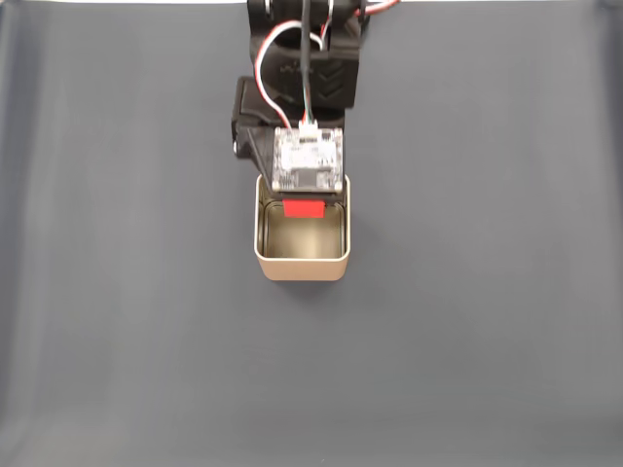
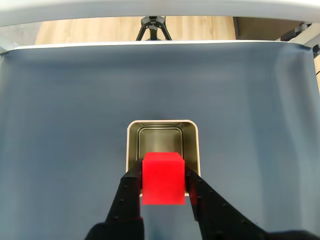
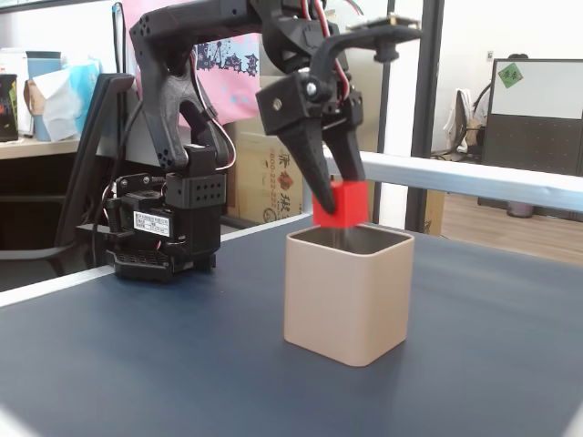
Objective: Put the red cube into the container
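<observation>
wrist view: my gripper [image 2: 164, 181] pinches the red cube [image 2: 163, 178] by opposite flat faces, seemingly light, rigid, matte-grippy, with the container [image 2: 195, 145] just below.

Matte black printed arm [image 3: 182, 109] with red-and-white cables (a white label on its base).

A dark blue-grey tabletop [image 1: 487, 321] spreads beneath the end effector [image 2: 164, 192] on every side, bare and matte in both fixed views. In the wrist view, beyond the tabletop's far edge ahead of the end effector, a black tripod [image 2: 153, 27] stands on a pale wooden floor [image 2: 90, 29]. In a fixed view, cardboard boxes [image 3: 262, 173] sit behind the end effector, and a dark partition panel [image 3: 537, 118] stands off to its right.
</observation>
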Robot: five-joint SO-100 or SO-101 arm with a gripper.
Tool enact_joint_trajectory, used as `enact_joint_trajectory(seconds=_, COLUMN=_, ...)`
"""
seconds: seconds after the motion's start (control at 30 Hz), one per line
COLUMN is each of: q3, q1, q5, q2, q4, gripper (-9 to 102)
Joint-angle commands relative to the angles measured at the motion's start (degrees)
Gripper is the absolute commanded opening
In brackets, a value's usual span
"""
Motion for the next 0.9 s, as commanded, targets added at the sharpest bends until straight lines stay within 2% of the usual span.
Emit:
enact_joint_trajectory(seconds=0.0, q3=-3.2, q1=0.2, q5=1.2, q2=-0.4, q4=-2.0, gripper=0)
enact_joint_trajectory(seconds=0.63, q3=-3.2, q1=0.8, q5=1.4, q2=-0.8, q4=-3.7, gripper=0)
enact_joint_trajectory(seconds=0.87, q3=-3.3, q1=0.8, q5=2.1, q2=-0.2, q4=-4.4, gripper=11)
